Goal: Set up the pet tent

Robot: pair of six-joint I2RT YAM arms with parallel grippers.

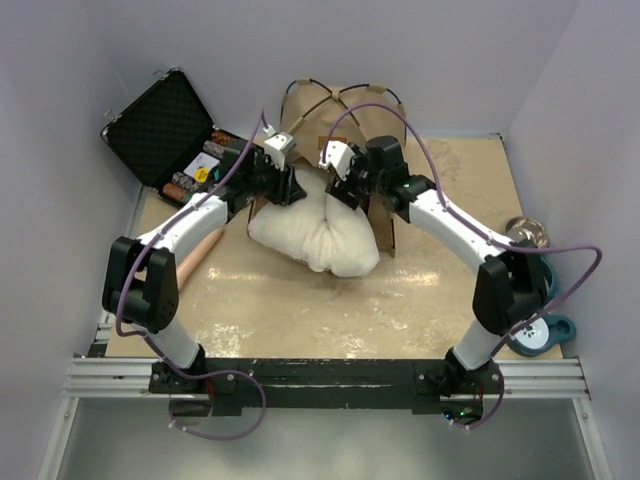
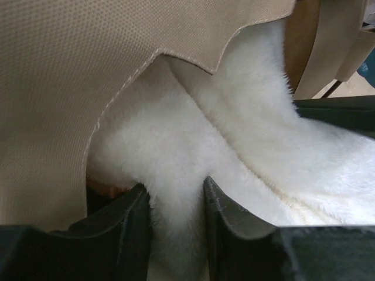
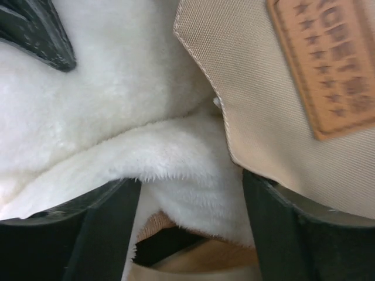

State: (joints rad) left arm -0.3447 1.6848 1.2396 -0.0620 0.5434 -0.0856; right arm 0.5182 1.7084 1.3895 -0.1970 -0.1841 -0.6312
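Note:
The tan pet tent [image 1: 340, 112] stands at the back of the table with its thin black poles [image 1: 312, 92] arching over it. A white fluffy cushion [image 1: 315, 235] lies half in the tent's doorway. My left gripper [image 1: 289, 190] is partly open around a fold of the cushion [image 2: 246, 134] just below the tent's tan doorway edge [image 2: 70, 70]; the fur lies between its jaws. My right gripper [image 1: 341, 190] is open, and its jaws [image 3: 190, 193] straddle the cushion's edge [image 3: 176, 158] beside the tan fabric [image 3: 258, 117] with the brown patch [image 3: 328, 64]. The pompom is hidden.
An open black foam-lined case [image 1: 165, 125] with several small items sits at the back left. A pink roll [image 1: 195, 255] lies by the left arm. A metal bowl [image 1: 525, 232] and a blue object [image 1: 545, 335] sit at the right edge. Walls close in on three sides.

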